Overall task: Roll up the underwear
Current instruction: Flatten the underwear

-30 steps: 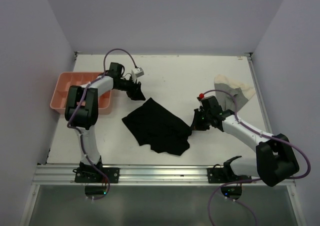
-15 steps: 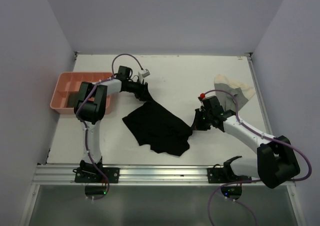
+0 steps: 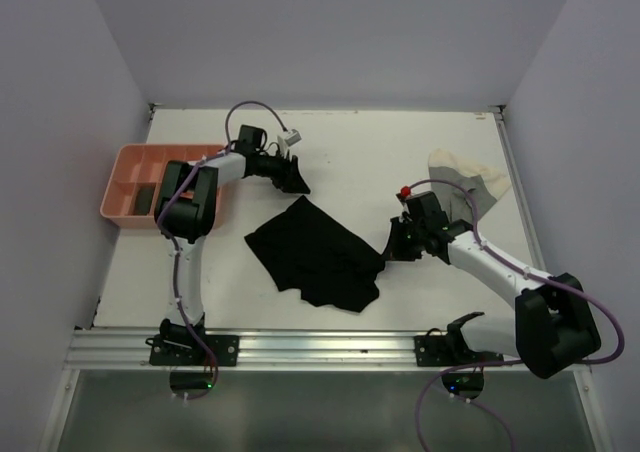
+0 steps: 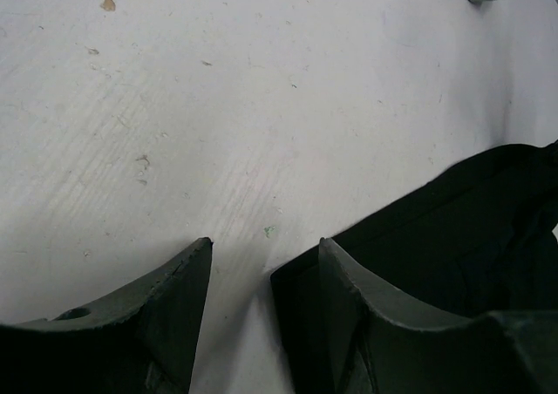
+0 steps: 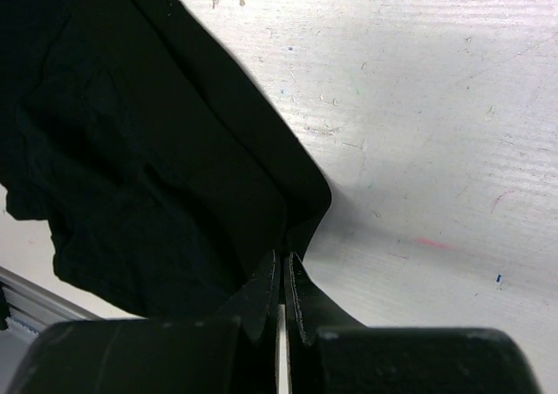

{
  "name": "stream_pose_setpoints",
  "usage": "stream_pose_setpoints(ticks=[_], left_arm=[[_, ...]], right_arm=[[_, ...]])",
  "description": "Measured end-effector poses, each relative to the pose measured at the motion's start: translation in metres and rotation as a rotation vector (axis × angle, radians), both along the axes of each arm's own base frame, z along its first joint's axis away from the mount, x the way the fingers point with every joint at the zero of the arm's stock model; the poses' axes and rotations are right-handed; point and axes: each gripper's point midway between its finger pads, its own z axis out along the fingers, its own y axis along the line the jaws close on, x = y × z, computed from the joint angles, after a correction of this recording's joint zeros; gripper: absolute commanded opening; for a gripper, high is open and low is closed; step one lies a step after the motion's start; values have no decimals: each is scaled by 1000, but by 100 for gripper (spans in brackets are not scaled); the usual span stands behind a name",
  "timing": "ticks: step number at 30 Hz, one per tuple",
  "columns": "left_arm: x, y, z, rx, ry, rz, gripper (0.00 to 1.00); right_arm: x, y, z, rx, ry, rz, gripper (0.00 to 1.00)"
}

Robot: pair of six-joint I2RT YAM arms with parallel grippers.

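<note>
A black underwear (image 3: 315, 252) lies spread flat in the middle of the table. My right gripper (image 3: 388, 250) is shut on its right edge; in the right wrist view the jaws (image 5: 283, 259) pinch a raised fold of the black cloth (image 5: 131, 150). My left gripper (image 3: 296, 182) is open and empty just beyond the cloth's far corner. In the left wrist view that corner (image 4: 453, 228) lies beside the right finger, with bare table between the fingertips (image 4: 261, 268). A cream underwear (image 3: 465, 184) lies crumpled at the far right.
A pink compartment tray (image 3: 120, 167) stands at the left, with a dark thing (image 3: 145, 196) in one compartment. The left arm's elbow hangs over the tray's right side. White walls close the table at the back and on both sides.
My left gripper has moved right, past the black cloth's far corner, and its elbow has swung nearer the tray. The right arm and the cloth have hardly moved.
</note>
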Motion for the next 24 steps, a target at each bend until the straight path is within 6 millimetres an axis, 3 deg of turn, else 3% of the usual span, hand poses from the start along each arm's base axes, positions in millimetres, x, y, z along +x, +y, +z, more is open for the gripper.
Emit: stream_pose_setpoints(ticks=[12, 19, 24], left_arm=[[-30, 3, -8, 4, 92, -72, 35], [-39, 5, -13, 0, 143, -63, 0], [-37, 14, 3, 26, 105, -30, 0]], right_arm=[[1, -1, 1, 3, -3, 3, 0], [1, -2, 2, -1, -15, 16, 0], [8, -16, 23, -17, -61, 11, 0]])
